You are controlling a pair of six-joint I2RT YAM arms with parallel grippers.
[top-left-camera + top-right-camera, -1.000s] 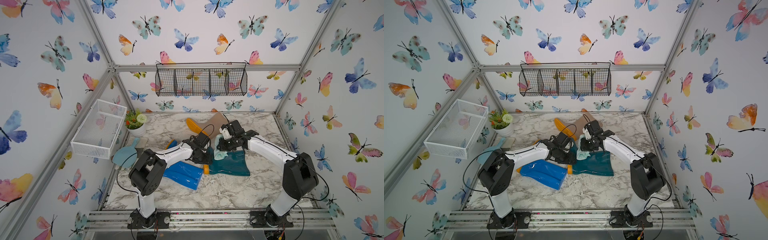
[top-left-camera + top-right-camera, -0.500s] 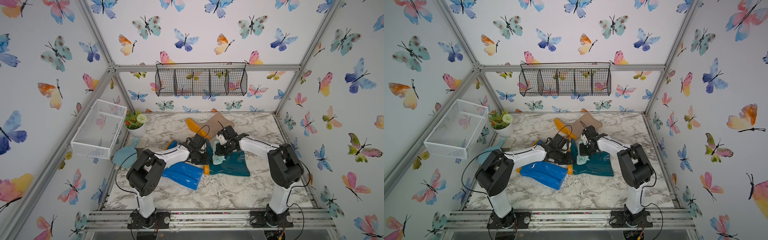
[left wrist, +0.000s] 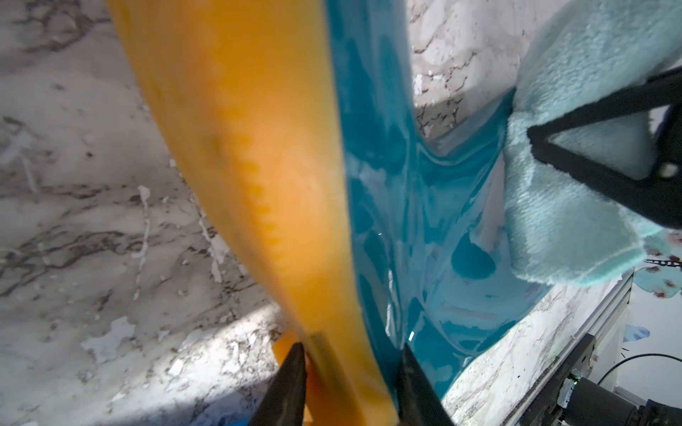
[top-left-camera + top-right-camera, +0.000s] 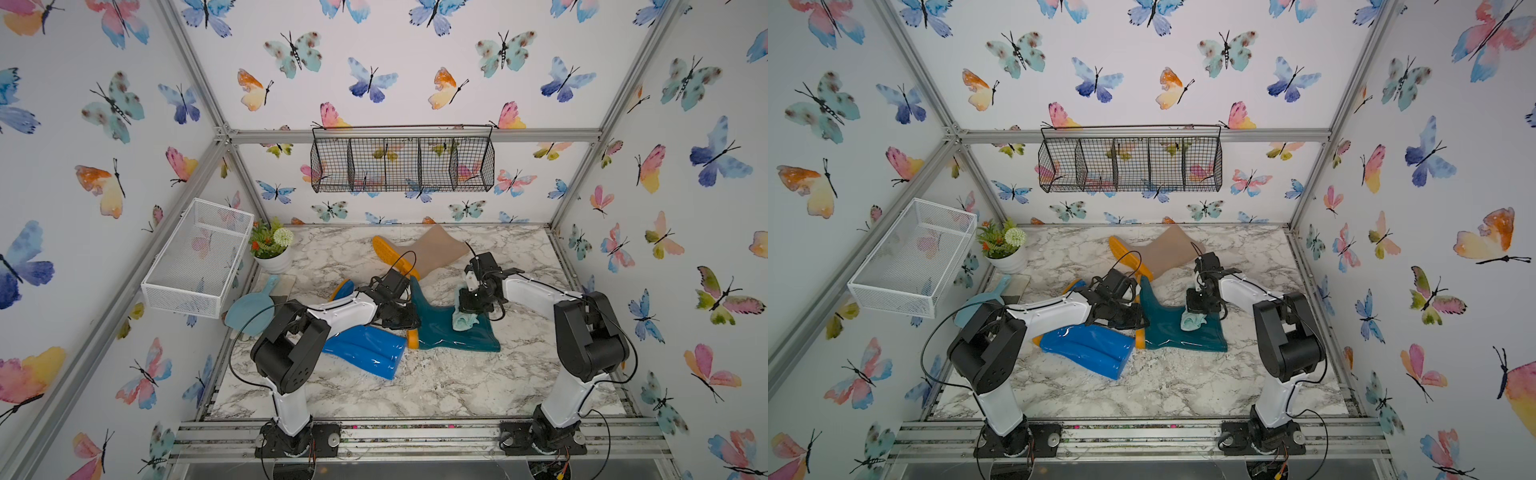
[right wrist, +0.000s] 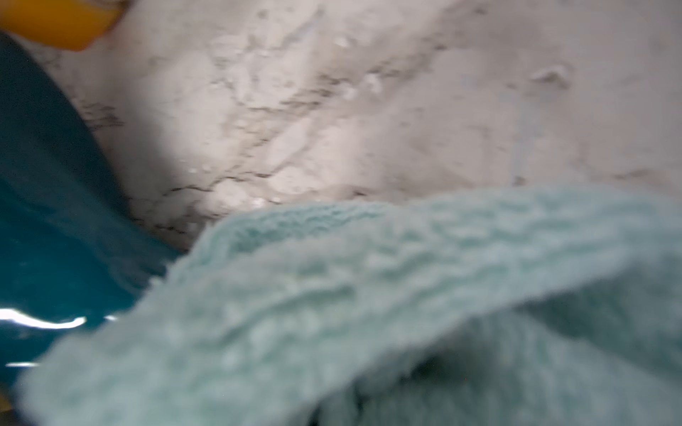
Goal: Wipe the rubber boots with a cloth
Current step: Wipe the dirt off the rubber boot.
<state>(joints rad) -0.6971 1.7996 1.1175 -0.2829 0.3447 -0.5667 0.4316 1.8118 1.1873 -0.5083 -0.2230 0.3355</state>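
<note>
Both top views are showing us three rubber boots lying on a marble tabletop (image 4: 436,386). Leftmost, the bright blue boot (image 4: 365,351) is lying flat with no cloth on it. Next, the left gripper (image 3: 350,354) is pinching the heel end of the dark teal boot (image 4: 436,332) across its orange-yellow sole (image 3: 258,166). Right of that, the right gripper (image 4: 467,308) is clamping the pale aqua cloth (image 4: 463,322) and pressing it onto that boot's shaft. Behind, the beige boot (image 4: 436,249) is lying with its sole touching the teal boot's toe. We are judging wiping as under way on one boot; whether the others are done, we cannot tell.
</note>
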